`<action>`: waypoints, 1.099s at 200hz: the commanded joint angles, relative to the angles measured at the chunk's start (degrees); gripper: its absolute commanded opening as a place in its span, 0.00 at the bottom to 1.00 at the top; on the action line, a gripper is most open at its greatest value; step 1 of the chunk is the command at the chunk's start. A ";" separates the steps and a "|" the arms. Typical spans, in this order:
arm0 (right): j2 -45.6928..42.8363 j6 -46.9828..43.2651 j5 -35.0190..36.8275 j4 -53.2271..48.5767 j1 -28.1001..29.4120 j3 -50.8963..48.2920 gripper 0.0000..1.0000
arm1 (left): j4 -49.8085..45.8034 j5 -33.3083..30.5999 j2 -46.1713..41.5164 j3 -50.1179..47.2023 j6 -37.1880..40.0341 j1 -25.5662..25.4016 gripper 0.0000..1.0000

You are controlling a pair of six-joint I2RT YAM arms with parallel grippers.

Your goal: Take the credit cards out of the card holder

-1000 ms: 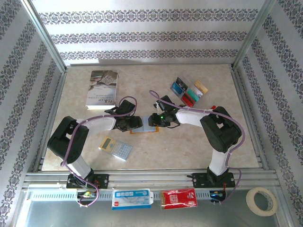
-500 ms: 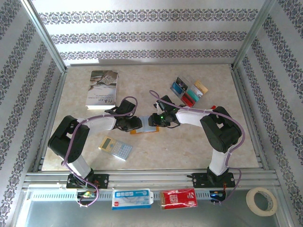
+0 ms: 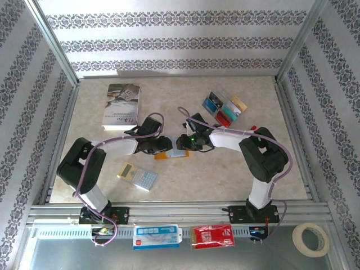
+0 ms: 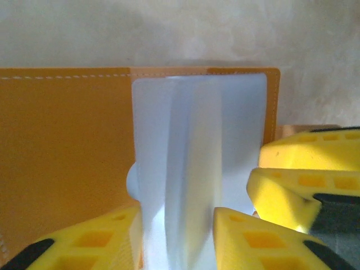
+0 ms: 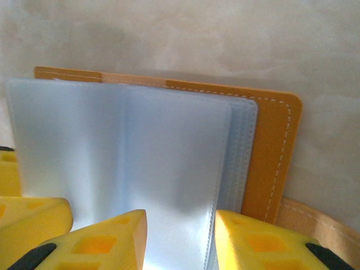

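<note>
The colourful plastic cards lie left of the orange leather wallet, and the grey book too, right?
No. The top external view shows the colourful plastic cards right of the orange leather wallet, farther back; the grey book is on its left.

Cover print on the book is illegible.

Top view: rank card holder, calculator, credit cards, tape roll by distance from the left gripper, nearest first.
From the left gripper:
1. card holder, at its fingers, table centre.
2. calculator, on the near-left side.
3. credit cards, on the far-right side.
4. tape roll, off the table, in the near-right corner.
</note>
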 commanded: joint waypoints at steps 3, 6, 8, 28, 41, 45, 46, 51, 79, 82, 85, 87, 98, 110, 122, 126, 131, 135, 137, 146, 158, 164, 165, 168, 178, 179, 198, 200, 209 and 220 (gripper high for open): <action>-9.22 3.65 -0.45 1.64 -1.25 -0.76 0.39 | -4.42 -5.31 -7.35 0.43 -0.84 0.68 0.44; -10.58 3.92 -0.07 1.91 -1.37 -1.03 0.40 | -5.00 -6.17 -7.96 0.51 -0.90 0.92 0.46; -11.39 4.04 0.26 2.00 -1.48 -1.20 0.41 | -5.40 -6.61 -8.75 0.52 -0.90 1.01 0.47; -19.01 2.88 6.52 0.04 -2.66 -1.63 0.47 | -8.26 -11.37 -15.22 0.29 -0.33 3.09 0.57; -23.28 0.64 11.13 -2.09 -4.00 -1.86 0.51 | -10.39 -14.86 -19.51 0.36 0.96 4.80 0.61; -24.58 -0.28 12.63 -2.48 -4.55 -2.01 0.51 | -11.12 -16.08 -20.73 0.42 1.45 5.29 0.62; -24.74 -0.56 13.04 -2.56 -4.75 -2.09 0.52 | -11.31 -16.39 -21.09 0.38 1.59 5.35 0.62; -26.31 -1.67 15.18 -3.11 -5.60 -2.54 0.53 | -12.14 -18.20 -22.52 0.35 2.34 6.10 0.64; -34.59 -6.69 24.75 -3.35 -11.42 -6.06 0.63 | -14.65 -29.67 -31.50 -0.68 7.00 9.50 0.83; -35.34 -7.30 25.71 -3.18 -12.07 -6.45 0.64 | -14.41 -30.90 -32.38 -1.11 7.67 9.78 0.86; -36.09 -8.02 26.69 -3.13 -12.74 -6.86 0.66 | -14.22 -32.23 -33.29 -1.43 8.30 10.10 0.89; -36.60 -8.44 27.36 -3.00 -13.00 -7.09 0.67 | -14.07 -33.12 -33.83 -1.77 8.67 10.14 0.90; -39.07 -11.41 31.42 -2.15 -14.81 -8.57 0.74 | -12.95 -38.31 -36.90 -3.45 10.72 11.00 1.00; -41.66 -14.94 35.57 0.08 -16.10 -11.07 0.89 | -10.49 -42.71 -39.81 -5.94 13.51 11.83 1.00; -44.47 -17.32 39.83 4.28 -17.16 -14.72 0.98 | -7.63 -46.17 -42.31 -8.64 15.98 12.99 1.00; -45.19 -17.87 41.04 5.82 -17.45 -16.25 0.98 | -6.05 -46.88 -42.88 -9.66 16.86 13.39 1.00; -46.35 -18.33 42.15 7.38 -17.99 -17.87 0.98 | -4.44 -47.72 -43.56 -10.95 17.92 13.85 1.00; -47.09 -18.80 42.65 8.59 -18.58 -19.11 0.98 | -3.19 -48.48 -44.01 -11.91 18.62 14.34 1.00; -47.33 -18.91 43.13 9.07 -18.84 -19.58 0.98 | -2.57 -48.98 -44.22 -12.34 18.96 14.48 1.00; -48.41 -19.92 45.30 11.52 -19.83 -22.24 0.98 | 1.17 -50.75 -44.98 -15.08 21.24 15.13 1.00; -48.92 -20.91 48.09 14.30 -21.09 -25.16 0.98 | 7.87 -53.62 -45.68 -19.38 24.31 15.63 1.00; -48.76 -21.17 49.70 14.96 -21.74 -25.85 0.98 | 11.85 -54.74 -45.80 -21.63 26.53 15.82 1.00; -48.74 -21.20 49.82 15.04 -21.78 -26.00 0.98 | 12.48 -54.96 -45.79 -22.02 26.70 15.85 1.00; -48.56 -21.25 50.59 15.32 -22.21 -26.26 0.98 | 14.53 -55.48 -45.93 -23.03 27.64 15.83 1.00; -47.68 -20.97 53.22 15.53 -23.37 -26.75 0.98 | 21.43 -58.06 -45.73 -26.88 29.89 15.90 1.00; -47.59 -20.93 53.51 15.50 -23.47 -26.85 0.98 | 22.06 -58.29 -45.71 -27.07 30.18 15.89 1.00; -45.36 -19.37 59.10 18.52 -25.06 -28.63 0.98 | 28.27 -60.77 -44.66 -30.95 32.08 16.22 1.00; -45.14 -19.19 59.48 18.87 -25.25 -28.90 0.98 | 28.50 -60.85 -44.45 -31.08 32.21 16.29 1.00; -43.88 -18.55 60.60 21.12 -26.12 -30.24 0.98 | 30.15 -61.22 -43.48 -31.84 33.67 16.47 1.00; -42.22 -18.25 60.96 23.56 -27.35 -31.69 0.98 | 32.68 -60.53 -41.76 -32.89 36.12 17.08 1.00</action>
